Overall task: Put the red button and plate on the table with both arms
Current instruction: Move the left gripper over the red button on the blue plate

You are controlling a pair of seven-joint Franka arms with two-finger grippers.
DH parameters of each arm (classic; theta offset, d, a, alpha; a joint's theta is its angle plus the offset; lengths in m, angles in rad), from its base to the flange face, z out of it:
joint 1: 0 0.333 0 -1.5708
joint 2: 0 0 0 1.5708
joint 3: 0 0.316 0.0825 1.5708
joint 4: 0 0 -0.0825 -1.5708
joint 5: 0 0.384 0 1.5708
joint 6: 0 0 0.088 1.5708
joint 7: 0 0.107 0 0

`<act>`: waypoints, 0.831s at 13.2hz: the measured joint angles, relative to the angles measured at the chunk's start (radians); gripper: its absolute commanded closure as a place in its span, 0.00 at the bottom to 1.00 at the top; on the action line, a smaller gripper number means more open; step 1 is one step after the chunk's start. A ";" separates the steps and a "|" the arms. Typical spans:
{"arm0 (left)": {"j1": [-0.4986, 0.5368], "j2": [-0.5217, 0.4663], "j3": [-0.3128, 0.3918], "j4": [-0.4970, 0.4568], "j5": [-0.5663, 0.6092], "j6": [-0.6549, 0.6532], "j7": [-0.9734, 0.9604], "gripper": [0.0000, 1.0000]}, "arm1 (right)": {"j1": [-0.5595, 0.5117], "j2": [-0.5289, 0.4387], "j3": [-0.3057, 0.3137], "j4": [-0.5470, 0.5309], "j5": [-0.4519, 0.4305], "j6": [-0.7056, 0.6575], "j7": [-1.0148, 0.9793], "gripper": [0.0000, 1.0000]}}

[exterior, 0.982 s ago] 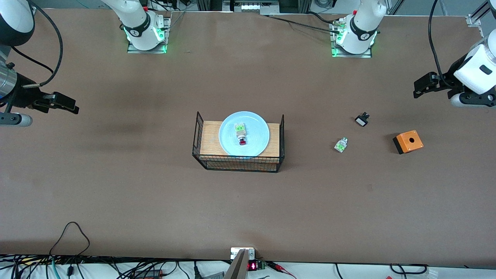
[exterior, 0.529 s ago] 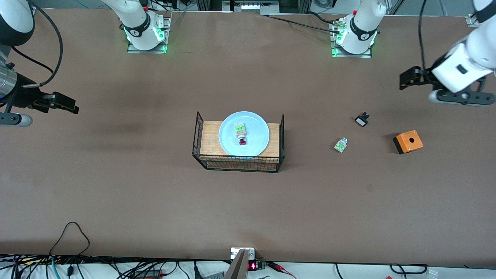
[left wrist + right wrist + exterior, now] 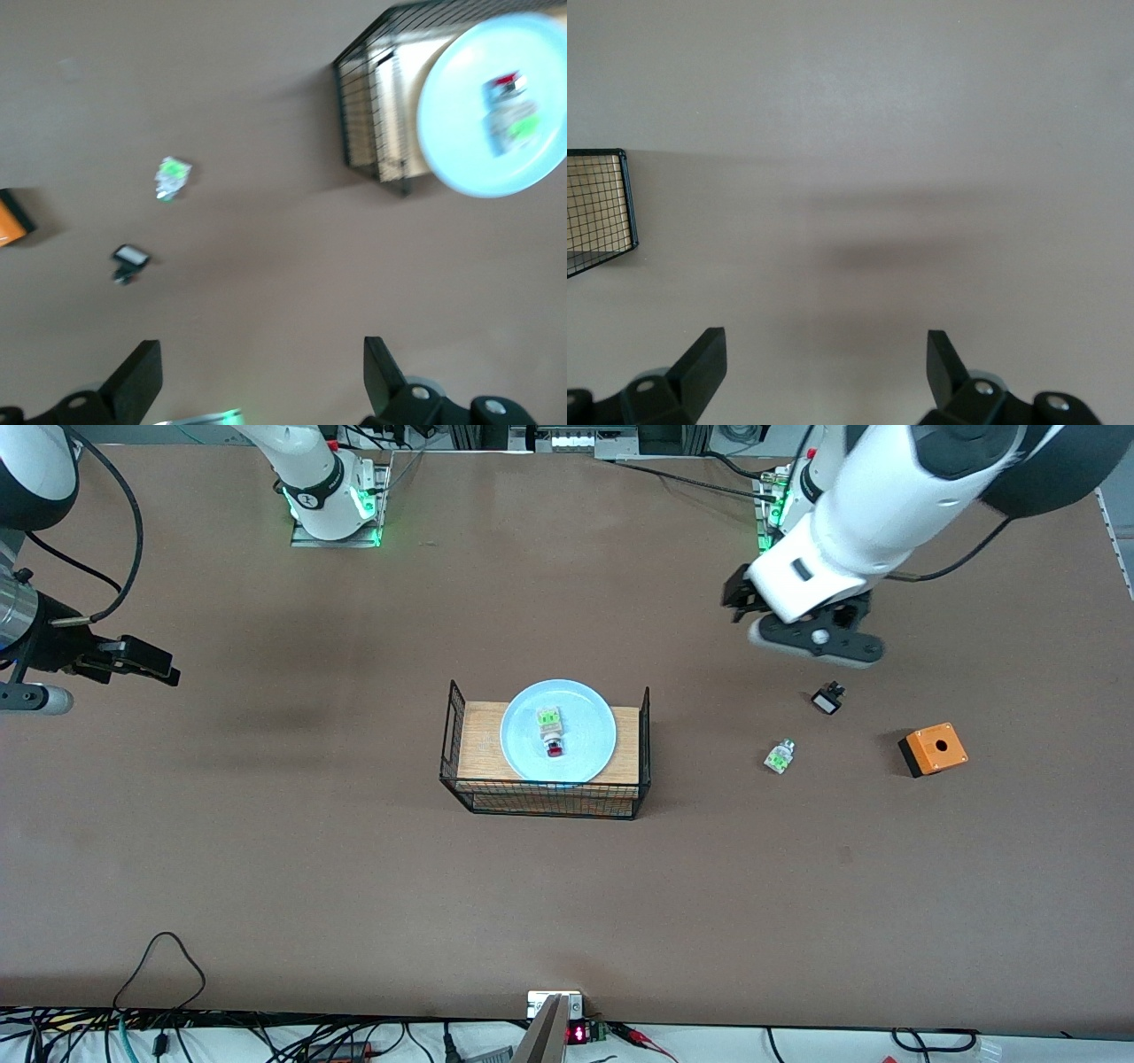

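Note:
The pale blue plate (image 3: pixel 592 737) lies on the wooden top of a black wire rack (image 3: pixel 545 797) in the middle of the brown table (image 3: pixel 310 868). The red button (image 3: pixel 552 735) rests on the plate, with its red cap toward the front camera. My left gripper (image 3: pixel 737 596) hangs open and empty over bare table, between the left arm's base and the rack. Its wrist view takes in the plate (image 3: pixel 461 150) and the red button (image 3: pixel 509 111) past the open left gripper (image 3: pixel 263 354). My right gripper (image 3: pixel 146 660) waits open at the right arm's end; in its own view the right gripper (image 3: pixel 826 345) is over bare table.
Toward the left arm's end of the table lie a white-green part (image 3: pixel 780 756), a small black part (image 3: pixel 827 698) and an orange box (image 3: pixel 933 748) with a round hole. Cables run along the table's edge nearest the front camera. The rack's corner (image 3: pixel 598 208) shows in the right wrist view.
The left arm has swung in from its end of the table toward the middle, its gripper still open. The right arm, the plate and the parts have not moved.

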 measured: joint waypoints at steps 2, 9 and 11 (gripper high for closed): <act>-0.049 0.092 0.000 0.087 0.000 0.049 -0.118 0.00 | 0.000 0.000 0.000 0.000 0.000 0.000 0.000 0.00; -0.239 0.351 0.004 0.124 0.095 0.423 -0.380 0.00 | -0.001 0.000 -0.002 0.000 0.000 0.000 0.000 0.00; -0.270 0.412 0.004 0.128 0.157 0.504 -0.446 0.00 | -0.001 0.000 -0.002 0.000 0.000 0.000 0.000 0.00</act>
